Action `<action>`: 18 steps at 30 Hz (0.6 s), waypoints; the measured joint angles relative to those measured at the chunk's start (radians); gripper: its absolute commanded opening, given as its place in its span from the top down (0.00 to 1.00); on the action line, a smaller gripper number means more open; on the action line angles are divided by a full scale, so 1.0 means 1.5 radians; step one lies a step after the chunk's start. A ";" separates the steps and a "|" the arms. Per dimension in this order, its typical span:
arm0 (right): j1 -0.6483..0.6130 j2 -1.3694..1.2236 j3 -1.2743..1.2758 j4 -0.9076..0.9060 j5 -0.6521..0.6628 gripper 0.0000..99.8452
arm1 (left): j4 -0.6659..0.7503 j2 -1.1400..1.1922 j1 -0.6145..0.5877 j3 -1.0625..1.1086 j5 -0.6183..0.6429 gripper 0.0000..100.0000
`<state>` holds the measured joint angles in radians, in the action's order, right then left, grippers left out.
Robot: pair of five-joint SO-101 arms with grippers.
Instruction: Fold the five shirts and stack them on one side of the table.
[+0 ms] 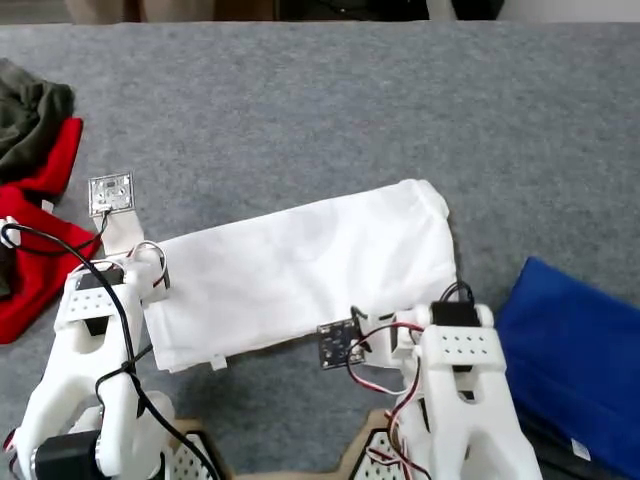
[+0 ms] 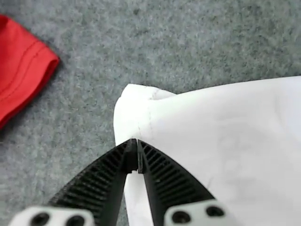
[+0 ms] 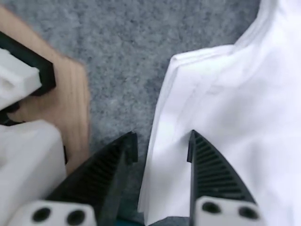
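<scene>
A white shirt (image 1: 300,275) lies folded into a long band across the middle of the grey table (image 1: 330,110). My left arm (image 1: 95,300) stands at the band's left end. In the left wrist view my left gripper (image 2: 135,157) has its black fingers shut together on the corner of the white shirt (image 2: 221,141), which is slightly bunched there. My right arm (image 1: 455,345) is at the near right edge of the band. My right gripper (image 3: 162,141) is open, one finger on each side of the layered edge of the white shirt (image 3: 235,103).
A red shirt (image 1: 40,230) and a dark green one (image 1: 30,115) lie crumpled at the left edge, and the red shirt's sleeve (image 2: 21,80) is close to the left gripper. A blue shirt (image 1: 575,360) lies at the right. The wooden base (image 3: 70,99) sits beside the right gripper.
</scene>
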<state>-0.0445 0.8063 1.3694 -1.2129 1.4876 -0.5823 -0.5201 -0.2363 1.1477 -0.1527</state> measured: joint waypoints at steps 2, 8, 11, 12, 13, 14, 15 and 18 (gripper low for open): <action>0.000 0.001 0.003 0.006 0.000 0.80 | 0.000 0.000 0.000 0.000 0.000 0.98; 0.000 0.001 0.016 0.040 -0.003 0.80 | -0.002 0.000 0.000 0.000 -0.002 0.98; 0.000 0.001 0.018 0.045 -0.003 0.80 | -0.008 0.000 0.000 0.000 -0.005 0.98; 0.000 0.001 0.019 0.047 -0.003 0.81 | -0.008 0.000 0.000 0.000 -0.005 0.98; 0.000 0.001 0.019 0.047 -0.003 0.83 | -0.009 0.000 0.000 0.000 -0.005 0.98; 0.000 0.001 0.019 0.047 -0.003 0.86 | -0.009 0.000 0.000 0.000 -0.005 0.98; 0.000 0.001 0.019 0.048 -0.004 0.88 | -0.009 0.000 0.000 0.000 -0.005 0.98; -0.001 0.001 0.019 0.062 -0.005 0.91 | -0.009 0.000 0.000 0.000 -0.005 0.98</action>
<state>-0.0460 0.8078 1.3986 -1.1193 1.4799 -0.5961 -0.5201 -0.2363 1.1477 -0.1603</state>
